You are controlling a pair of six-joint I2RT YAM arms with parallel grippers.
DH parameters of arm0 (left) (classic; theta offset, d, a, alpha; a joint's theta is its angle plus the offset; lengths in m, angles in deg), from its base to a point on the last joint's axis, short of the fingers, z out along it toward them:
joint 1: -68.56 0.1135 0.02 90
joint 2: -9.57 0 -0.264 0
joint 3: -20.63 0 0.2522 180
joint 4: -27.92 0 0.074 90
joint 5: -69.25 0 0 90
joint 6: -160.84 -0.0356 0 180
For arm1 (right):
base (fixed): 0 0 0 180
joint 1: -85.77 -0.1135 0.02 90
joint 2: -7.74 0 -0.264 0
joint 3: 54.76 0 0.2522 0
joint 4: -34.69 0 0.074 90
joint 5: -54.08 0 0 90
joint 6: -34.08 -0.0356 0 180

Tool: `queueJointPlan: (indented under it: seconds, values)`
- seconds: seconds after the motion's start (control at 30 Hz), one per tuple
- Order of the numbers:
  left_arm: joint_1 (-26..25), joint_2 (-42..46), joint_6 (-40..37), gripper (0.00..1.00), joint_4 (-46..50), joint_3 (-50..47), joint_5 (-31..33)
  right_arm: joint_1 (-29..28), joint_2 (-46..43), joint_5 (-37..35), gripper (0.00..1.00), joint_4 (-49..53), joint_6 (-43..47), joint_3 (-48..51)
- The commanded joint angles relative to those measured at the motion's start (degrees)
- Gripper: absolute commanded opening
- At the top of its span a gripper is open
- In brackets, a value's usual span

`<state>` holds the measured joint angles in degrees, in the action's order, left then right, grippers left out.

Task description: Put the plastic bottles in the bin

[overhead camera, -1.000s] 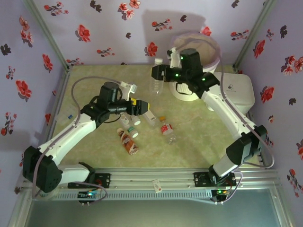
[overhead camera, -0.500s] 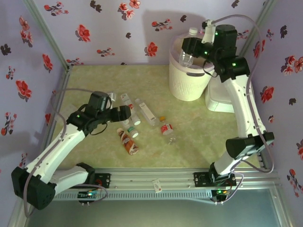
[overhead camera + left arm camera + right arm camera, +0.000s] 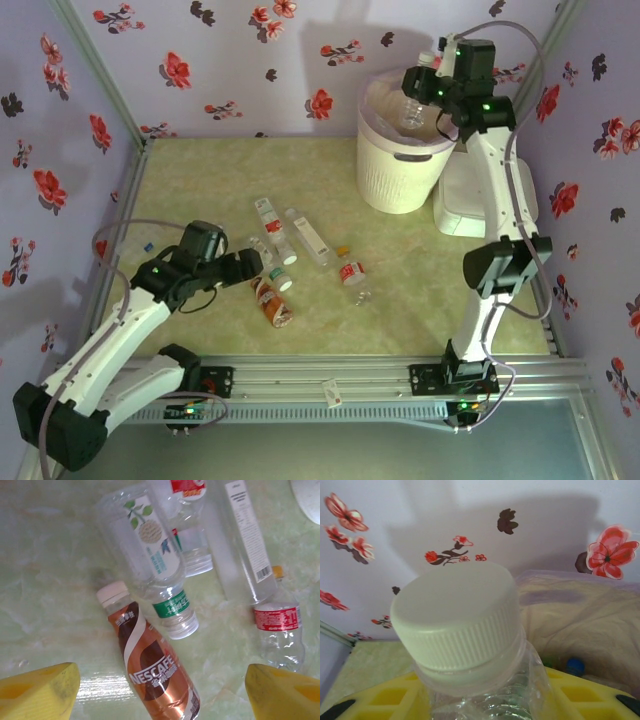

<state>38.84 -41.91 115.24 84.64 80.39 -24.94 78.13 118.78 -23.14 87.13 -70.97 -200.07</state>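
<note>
My right gripper (image 3: 415,100) hangs over the bin (image 3: 398,170), shut on a clear bottle (image 3: 411,114). The right wrist view shows the bottle's white cap (image 3: 455,612) up close between my yellow fingers (image 3: 387,697), with the bin's pale liner (image 3: 570,605) and a blue cap (image 3: 575,665) behind. My left gripper (image 3: 256,264) stands open low over the loose bottles. Between its yellow fingertips (image 3: 42,690) lies a brown Nescafe bottle (image 3: 157,672). Beyond it lie a green-labelled clear bottle (image 3: 172,607), a leaf-labelled bottle (image 3: 145,535), a long clear bottle (image 3: 243,540) and a red-labelled bottle (image 3: 278,627).
A flat white rectangular box (image 3: 482,205) stands right of the bin against the right wall. The bottles cluster at mid-table (image 3: 300,255). Flowered walls close in the back and sides, and a metal rail (image 3: 330,380) runs along the near edge.
My right arm has carried the clear bottle from the back middle of the table up over the bin. My left arm has drawn back toward the near left.
</note>
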Motion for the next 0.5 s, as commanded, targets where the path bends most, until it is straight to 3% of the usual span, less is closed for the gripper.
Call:
queueJointPlan:
  seconds: [0.0,0.47]
  values:
    - [0.01,1.45,4.92,0.86,2.01,-2.08,-1.75,0.08,3.71,-3.30,0.49,4.43,3.46,-3.91]
    - [-1.85,9.12,14.36,0.87,-4.32,-11.86,-5.47,1.14,18.04,-3.54,0.50,14.93,7.08,-12.99]
